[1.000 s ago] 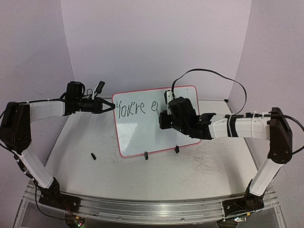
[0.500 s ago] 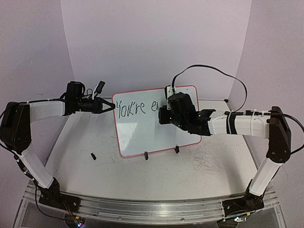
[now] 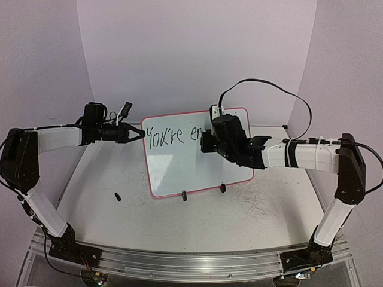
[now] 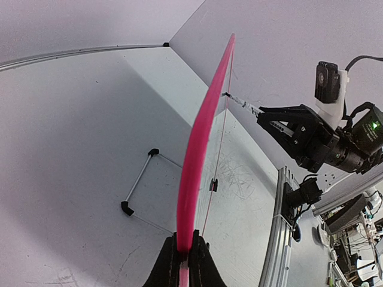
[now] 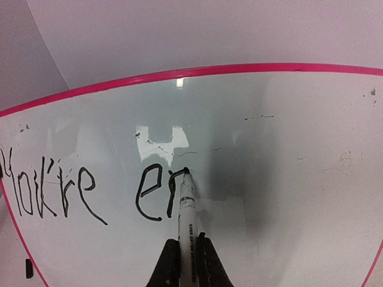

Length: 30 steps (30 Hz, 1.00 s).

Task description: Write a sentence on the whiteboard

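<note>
The whiteboard (image 3: pixel 179 161) stands upright mid-table on black clip feet, with a red-pink rim. The sentence (image 3: pixel 170 137) in black marker reads "You're e" plus a partly drawn "n"; in the right wrist view it (image 5: pixel 78 191) shows the same. My left gripper (image 3: pixel 139 134) is shut on the board's upper left rim (image 4: pixel 194 161), seen edge-on in the left wrist view. My right gripper (image 3: pixel 206 142) is shut on a white marker (image 5: pixel 187 227). The marker's black tip touches the board at the top of the "n" stroke.
A small black marker cap (image 3: pixel 118 195) lies on the table left of the board. The board's wire stand (image 4: pixel 139 185) sits behind it. Grey scribble marks (image 3: pixel 260 206) are on the tabletop right of the board. Purple walls enclose the back and sides.
My right gripper has moved up slightly with the marker, within the text line. A new stroke, the start of the "n"'s arch, has appeared after "e". The left arm has not moved.
</note>
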Each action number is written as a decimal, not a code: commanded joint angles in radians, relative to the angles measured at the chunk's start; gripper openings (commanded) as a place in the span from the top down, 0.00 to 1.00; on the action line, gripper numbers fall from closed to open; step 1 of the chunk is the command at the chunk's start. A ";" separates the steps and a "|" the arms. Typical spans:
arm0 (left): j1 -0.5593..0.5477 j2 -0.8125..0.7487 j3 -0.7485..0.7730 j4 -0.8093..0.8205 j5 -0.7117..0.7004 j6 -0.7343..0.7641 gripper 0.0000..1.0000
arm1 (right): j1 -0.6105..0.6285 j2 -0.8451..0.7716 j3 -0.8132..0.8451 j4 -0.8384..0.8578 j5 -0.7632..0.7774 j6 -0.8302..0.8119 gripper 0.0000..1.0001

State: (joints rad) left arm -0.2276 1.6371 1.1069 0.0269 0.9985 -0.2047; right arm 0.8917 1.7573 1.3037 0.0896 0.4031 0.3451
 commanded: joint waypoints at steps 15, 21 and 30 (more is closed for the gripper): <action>-0.025 -0.016 0.035 -0.018 0.012 0.019 1.00 | -0.011 -0.057 -0.090 -0.042 -0.026 0.073 1.00; -0.025 -0.017 0.035 -0.017 0.012 0.019 1.00 | -0.007 -0.061 -0.115 -0.049 -0.058 0.079 1.00; -0.025 -0.015 0.035 -0.017 0.010 0.019 1.00 | -0.005 -0.085 -0.094 -0.060 -0.059 0.067 1.00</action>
State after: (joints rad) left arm -0.2279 1.6371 1.1069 0.0265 0.9968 -0.2047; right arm 0.8917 1.7072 1.2011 0.0818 0.3560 0.4164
